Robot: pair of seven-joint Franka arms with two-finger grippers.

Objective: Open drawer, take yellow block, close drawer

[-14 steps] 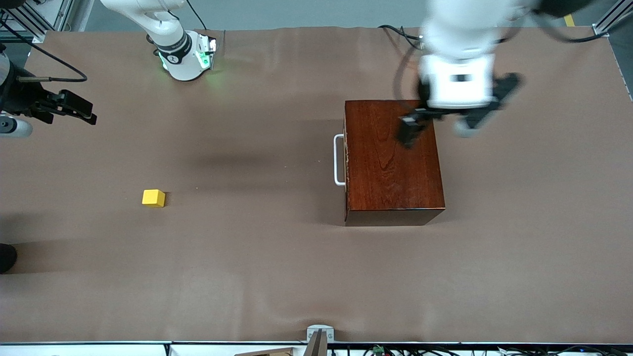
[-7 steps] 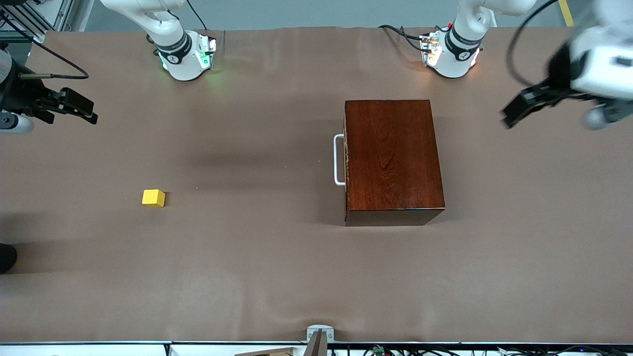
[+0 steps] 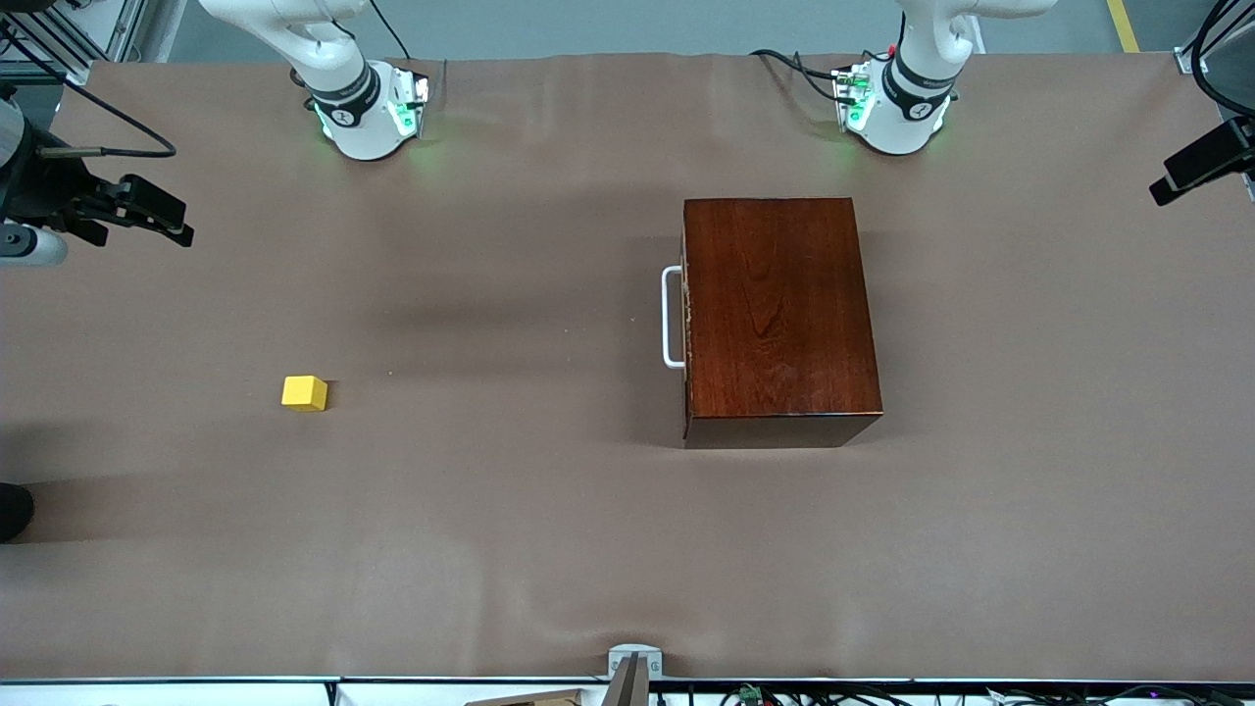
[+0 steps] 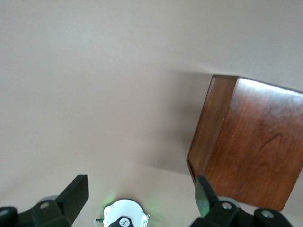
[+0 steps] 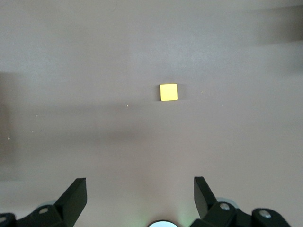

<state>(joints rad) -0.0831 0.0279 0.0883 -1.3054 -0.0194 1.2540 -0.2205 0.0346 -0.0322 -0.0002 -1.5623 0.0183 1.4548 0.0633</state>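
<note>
The dark reddish-brown wooden box point(image 3: 779, 314) stands on the table. Its drawer is shut, and the white bar handle point(image 3: 672, 316) faces the right arm's end of the table. The yellow block point(image 3: 304, 392) lies on the bare table toward the right arm's end, well apart from the box. It also shows in the right wrist view point(image 5: 168, 92). My right gripper point(image 3: 147, 214) is open and empty over the table's edge at that end. My left gripper point(image 3: 1198, 165) is open and empty over the table's edge at the left arm's end. The left wrist view shows the box point(image 4: 251, 146).
The brown table cover point(image 3: 510, 529) spans the whole table. The two arm bases point(image 3: 368, 113) point(image 3: 897, 103) stand along the edge farthest from the front camera. A small grey fixture point(image 3: 632, 662) sits at the edge nearest that camera.
My left arm has swung away from above the box to the table's edge at its own end. The right arm, the block and the box have not moved.
</note>
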